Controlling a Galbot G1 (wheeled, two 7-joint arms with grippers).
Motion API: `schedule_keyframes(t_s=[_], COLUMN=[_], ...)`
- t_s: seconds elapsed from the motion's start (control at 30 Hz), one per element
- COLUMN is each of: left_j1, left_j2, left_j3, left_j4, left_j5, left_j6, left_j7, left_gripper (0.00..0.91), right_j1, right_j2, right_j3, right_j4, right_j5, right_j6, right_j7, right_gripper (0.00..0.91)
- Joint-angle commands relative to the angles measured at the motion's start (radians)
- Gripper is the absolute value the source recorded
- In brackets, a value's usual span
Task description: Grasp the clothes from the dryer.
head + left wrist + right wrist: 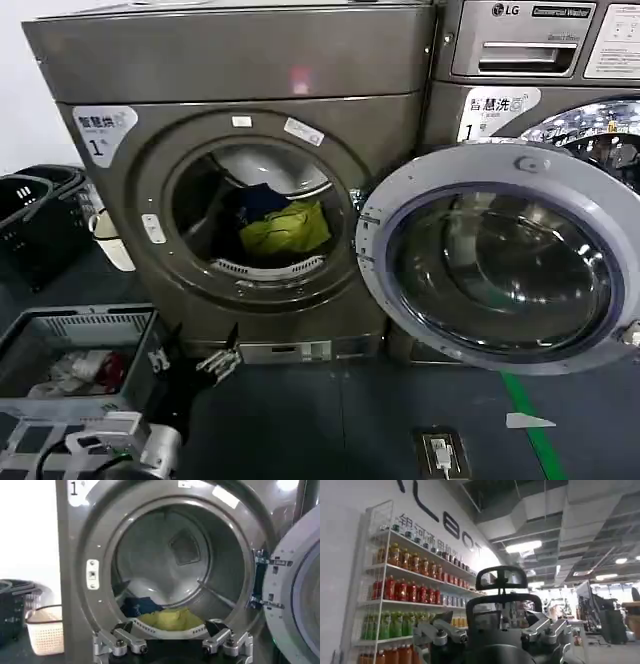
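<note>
While the left gripper [172, 641] is waiting with fingers spread before the bronze-grey front-loading dryer [120, 215], the yellow-green and navy clothes [167, 616] are lying straight ahead, low inside the drum.

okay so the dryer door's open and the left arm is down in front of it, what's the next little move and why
Probably raise the left pincer and ease it forward into the dryer porthole. It sits open, low before the machine, short of the rim, while the clothes lie untouched at the drum's bottom. The door is swung fully aside, so the way in looks free.
</note>
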Motion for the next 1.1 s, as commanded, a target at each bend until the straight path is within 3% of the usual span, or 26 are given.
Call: schedule_keyframes(t_s=[0.03,1.1], left_j1=[-0.001,0.005], left_j2=[0.001,0.002], left_j3=[-0.001,-0.006], left_j4=[0.004,-0.002], left_j5=[0.002,0.001], left_j6=[-0.001,-0.002], left_j7=[0.001,-0.005], left_gripper=[0.907,0.907], right_j1=[0.0,-0.002], right_j2=[0.0,0.006], right_j3=[0.001,-0.004], right_j4=[0.001,0.011], right_j5=[0.008,0.006], right_j6=[0.005,0.008], right_j7=[-0.002,-0.006], right_gripper=[0.907,0.907])
